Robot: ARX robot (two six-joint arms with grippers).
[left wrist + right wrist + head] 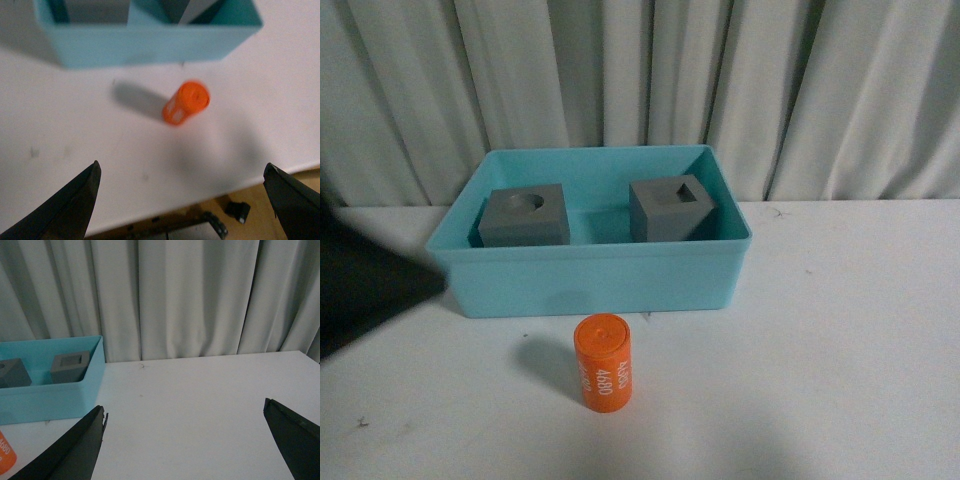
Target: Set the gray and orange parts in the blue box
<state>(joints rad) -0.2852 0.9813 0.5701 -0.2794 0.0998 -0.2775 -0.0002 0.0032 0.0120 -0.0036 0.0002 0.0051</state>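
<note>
Presently the round-recess cube (523, 217) and square-recess cube (672, 208) sit in the blue box (600, 285); the orange cylinder (603, 361) stands outside it, lower centre of the front view. The left gripper (181, 167) and right gripper (184, 406) are spread and empty. A glancing finger could topple and roll the cylinder. The fingers appear in the wrist views, the left gripper's also in the front view.

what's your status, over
Left end effector, right end effector open, empty. Round-recess cube, square-recess cube in blue box. Orange cylinder outside, on table. Nothing blocking it.
</note>
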